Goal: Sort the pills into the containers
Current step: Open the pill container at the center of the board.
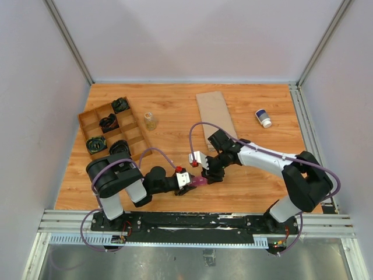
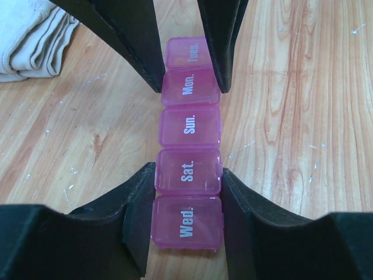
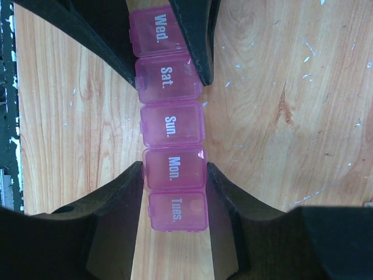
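The containers (image 2: 189, 125) form one narrow strip of translucent magenta-pink plastic, lying flat on the wooden table (image 1: 175, 99) near its front edge, about midway between the two arms. The strip has five small square compartments with rounded corners, lettered in white Wed., Sat., Sun., Mon. and Tues. All the lids are down, and what is inside cannot be made out through the plastic. The left gripper (image 2: 187, 178) pinches the strip at Sat. and Wed., its black fingers pressed to both sides. The right gripper (image 3: 175, 175) clamps it likewise at Mon. and Tues. Farther back stand a brown divided tray (image 1: 96, 125), a small clear bottle (image 1: 151, 121) and a cardboard sheet (image 1: 215, 112).
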Robot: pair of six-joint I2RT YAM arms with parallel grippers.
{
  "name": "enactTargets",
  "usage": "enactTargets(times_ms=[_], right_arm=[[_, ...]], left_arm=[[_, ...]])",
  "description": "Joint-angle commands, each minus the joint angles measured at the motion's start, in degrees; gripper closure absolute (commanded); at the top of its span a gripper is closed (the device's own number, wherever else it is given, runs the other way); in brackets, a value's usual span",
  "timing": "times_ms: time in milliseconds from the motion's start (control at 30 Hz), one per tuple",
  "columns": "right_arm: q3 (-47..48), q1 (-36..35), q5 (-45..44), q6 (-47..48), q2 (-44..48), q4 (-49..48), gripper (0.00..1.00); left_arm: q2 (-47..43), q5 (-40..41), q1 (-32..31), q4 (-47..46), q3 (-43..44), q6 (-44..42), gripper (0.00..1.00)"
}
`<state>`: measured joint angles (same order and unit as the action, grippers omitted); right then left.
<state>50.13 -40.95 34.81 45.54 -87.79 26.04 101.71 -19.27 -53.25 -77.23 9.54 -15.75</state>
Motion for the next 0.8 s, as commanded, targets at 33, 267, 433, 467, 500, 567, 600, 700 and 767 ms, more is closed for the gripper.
enactTargets(times_ms=[33,267,433,467,500,567,600,700,767], right_arm=[[3.1,1.4,0.8,-3.5,-0.7,0.2,0.58],[1.6,1.5,-5.0,-6.9,1.5,-4.7,0.41],[0.9,1.9,-8.1,-8.9,3.2,-7.0,0.37],[0.8,2.1,-8.8,-9.4,3.4,-7.4,0.37],[0.8,2.3,-9.7,-10.0,3.6,-7.8,0.37],[0.7,2.6,-10.5,-10.7,4.0,-8.3,0.38],[0.6,2.7,-10.9,-10.9,4.3,-8.6,0.38],[0.2,2.7,-12.6,-11.7,4.4,-9.8,0.41],[0.1,2.6,-13.7,-12.4,4.0,-10.2,0.43]], left_arm=[[-0.9,-1.6,0.0,4.4,0.9,-1.1,1.00],[-1.1,-2.5,-0.2,5.6,1.4,-1.0,1.00],[-1.1,-2.9,-0.2,6.6,1.9,-0.9,1.00],[-1.2,-2.9,-0.2,7.0,2.0,-0.9,1.00],[-1.4,-2.9,-0.2,7.3,2.0,-0.9,1.00],[-1.5,-2.8,-0.2,7.5,2.1,-1.0,1.00],[-1.5,-2.7,-0.2,7.6,2.1,-1.0,1.00],[-1.6,-2.5,-0.2,8.2,2.4,-1.1,1.00],[-1.6,-2.4,-0.2,8.4,2.5,-1.1,1.00]])
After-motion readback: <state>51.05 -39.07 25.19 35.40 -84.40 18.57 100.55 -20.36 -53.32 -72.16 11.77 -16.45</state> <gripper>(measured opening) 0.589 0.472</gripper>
